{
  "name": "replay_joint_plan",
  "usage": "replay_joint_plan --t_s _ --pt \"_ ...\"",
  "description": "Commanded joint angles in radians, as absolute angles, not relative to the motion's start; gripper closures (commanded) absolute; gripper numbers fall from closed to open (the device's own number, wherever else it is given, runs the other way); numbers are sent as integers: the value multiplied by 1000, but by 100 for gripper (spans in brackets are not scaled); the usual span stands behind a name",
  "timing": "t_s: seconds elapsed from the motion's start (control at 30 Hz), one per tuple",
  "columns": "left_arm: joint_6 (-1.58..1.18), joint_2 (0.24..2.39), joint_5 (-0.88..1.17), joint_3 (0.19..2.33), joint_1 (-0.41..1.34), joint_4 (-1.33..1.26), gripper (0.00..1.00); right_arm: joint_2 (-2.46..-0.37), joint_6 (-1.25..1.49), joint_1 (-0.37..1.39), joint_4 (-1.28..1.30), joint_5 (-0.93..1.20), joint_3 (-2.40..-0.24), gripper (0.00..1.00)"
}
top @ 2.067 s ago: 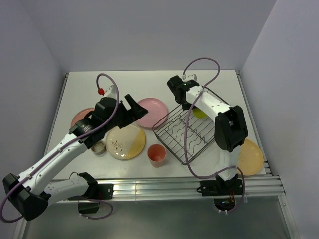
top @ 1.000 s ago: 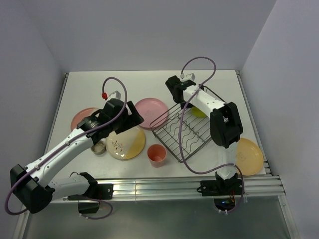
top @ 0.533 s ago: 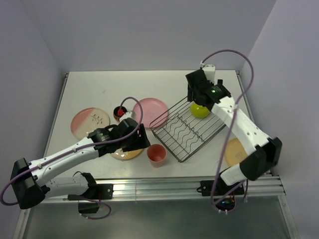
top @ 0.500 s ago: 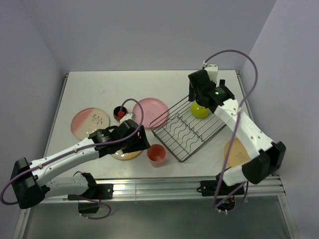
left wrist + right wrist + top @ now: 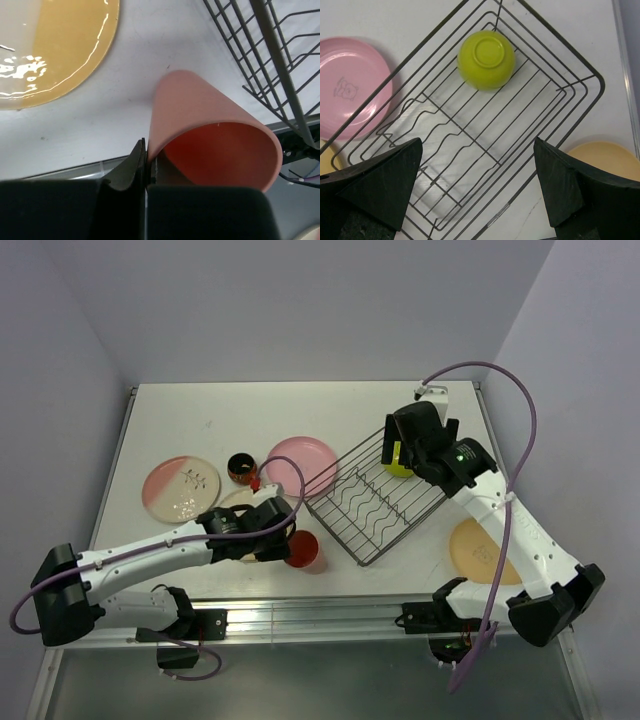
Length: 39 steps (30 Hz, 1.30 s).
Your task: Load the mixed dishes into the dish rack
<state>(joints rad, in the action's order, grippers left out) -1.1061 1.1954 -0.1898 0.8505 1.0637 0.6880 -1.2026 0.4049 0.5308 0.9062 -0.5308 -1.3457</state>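
Note:
The salmon cup [image 5: 210, 125] stands near the table's front edge, and my left gripper [image 5: 146, 160] is shut on its wall, one finger inside and one outside. From above, that cup [image 5: 303, 551] sits just left of the dish rack [image 5: 380, 505], with the left gripper [image 5: 286, 544] on its left side. A lime-green bowl [image 5: 486, 59] lies upside down in the far end of the rack [image 5: 470, 145]. My right gripper [image 5: 480, 185] hangs open above the rack, holding nothing; the top view puts the right gripper [image 5: 397, 447] by the bowl [image 5: 399, 467].
A pink plate [image 5: 303, 458] lies behind the rack's left corner. A pink-cream twig plate [image 5: 180, 487] and a dark mug [image 5: 240, 467] sit to the left. The cream-yellow plate [image 5: 50, 45] is partly under my left arm. An orange plate [image 5: 485, 550] lies right of the rack.
My left gripper came forward to the salmon cup and shut on its wall. The right arm swung out to the right, with its gripper still open over the rack.

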Motion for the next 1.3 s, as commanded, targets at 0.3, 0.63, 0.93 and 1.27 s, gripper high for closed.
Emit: replay_joint_plan --t_s 0.3,0.63,0.93,1.27 --pt "-990 941 -313 1324 1069 991 100 -1062 388 535 885 -143 -1335 0" --pt "-795 726 -66 1099 1068 360 100 -979 466 434 700 458 -1322 0" --pt "-644 592 66 899 1066 -76 100 -933 808 206 293 961 -1182 0" --pt "-595 661 215 950 1066 -213 100 -920 1498 195 -621 1209 -899 0"
